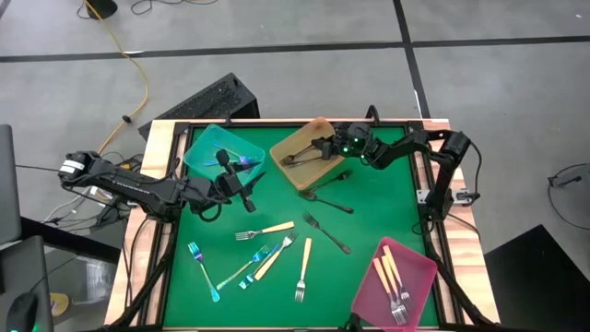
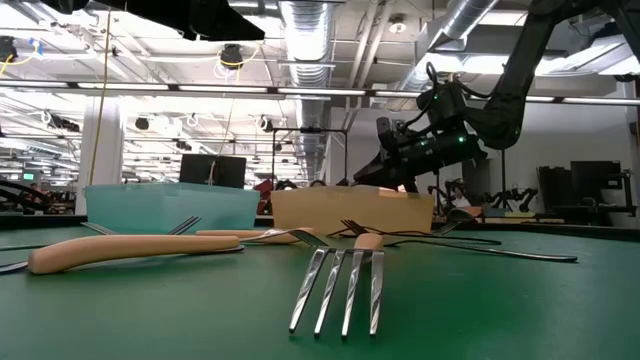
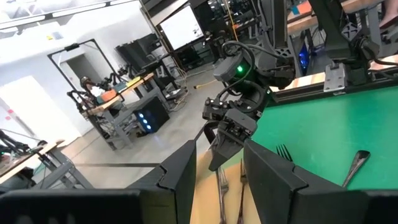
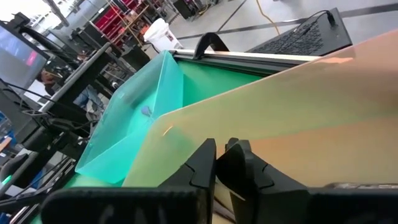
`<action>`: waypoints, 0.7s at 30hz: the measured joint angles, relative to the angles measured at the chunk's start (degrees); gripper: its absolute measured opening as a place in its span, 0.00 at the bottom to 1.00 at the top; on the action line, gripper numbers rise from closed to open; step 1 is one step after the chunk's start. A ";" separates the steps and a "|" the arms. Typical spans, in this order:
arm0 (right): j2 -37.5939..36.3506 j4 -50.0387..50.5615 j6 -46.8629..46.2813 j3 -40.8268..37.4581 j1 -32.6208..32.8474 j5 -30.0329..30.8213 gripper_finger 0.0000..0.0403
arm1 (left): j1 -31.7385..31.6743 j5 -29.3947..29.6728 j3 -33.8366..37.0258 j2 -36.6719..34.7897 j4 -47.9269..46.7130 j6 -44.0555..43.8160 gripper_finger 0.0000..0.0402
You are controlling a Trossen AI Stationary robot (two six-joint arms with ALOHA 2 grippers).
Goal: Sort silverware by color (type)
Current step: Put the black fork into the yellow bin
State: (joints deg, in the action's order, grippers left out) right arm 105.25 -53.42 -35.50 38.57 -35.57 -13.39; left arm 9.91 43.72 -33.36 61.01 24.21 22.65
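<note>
Nearest the low camera, a cream fork (image 2: 340, 285) lies tines forward on the green table (image 2: 560, 310), with a second cream handle (image 2: 120, 250) to its left. From above, this near half of the table (image 1: 369, 221) carries the loose silverware: cream forks (image 1: 264, 231) and (image 1: 302, 269), blue pieces (image 1: 203, 269) and (image 1: 263, 258), and a grey fork (image 1: 326, 232). The pink tray (image 1: 419, 260) at the near right corner holds cream pieces (image 1: 392, 281).

Farther back, two grey pieces (image 1: 328, 192) lie just in front of the amber tray (image 1: 300, 141). The left pincer (image 1: 247, 184) hangs over the table beside the teal tray (image 1: 198, 152), which holds blue pieces (image 1: 238, 160); its fingers (image 3: 273, 177) stand partly apart with nothing between them.

The right pincer (image 1: 320, 148) sits over the amber tray, where grey silverware (image 1: 300, 159) lies beneath it. The low view shows only the tray's wall (image 2: 350, 210) and the pincer (image 2: 385, 170) above its rim; the tray's contents are hidden there. The right wrist view shows its fingers (image 4: 202, 165) nearly pressed together, a thin gap between them, gripping nothing, close to the amber wall (image 4: 311, 106), with the teal tray (image 4: 134, 118) beyond.
</note>
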 joint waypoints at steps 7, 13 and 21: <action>0.04 -0.46 2.31 0.96 0.51 0.02 0.17 | 0.00 0.00 0.00 0.00 0.00 0.01 0.31; 0.04 6.05 4.76 5.56 0.81 0.02 0.26 | 0.00 0.04 0.00 0.00 -0.56 -0.01 0.31; -2.01 29.74 17.00 13.68 1.20 -1.45 0.32 | 0.00 0.07 0.00 0.02 -3.06 -1.30 0.31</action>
State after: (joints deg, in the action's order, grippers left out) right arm 103.24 -23.68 -18.50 52.25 -34.37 -14.84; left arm 9.91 43.79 -33.36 61.04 21.15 21.34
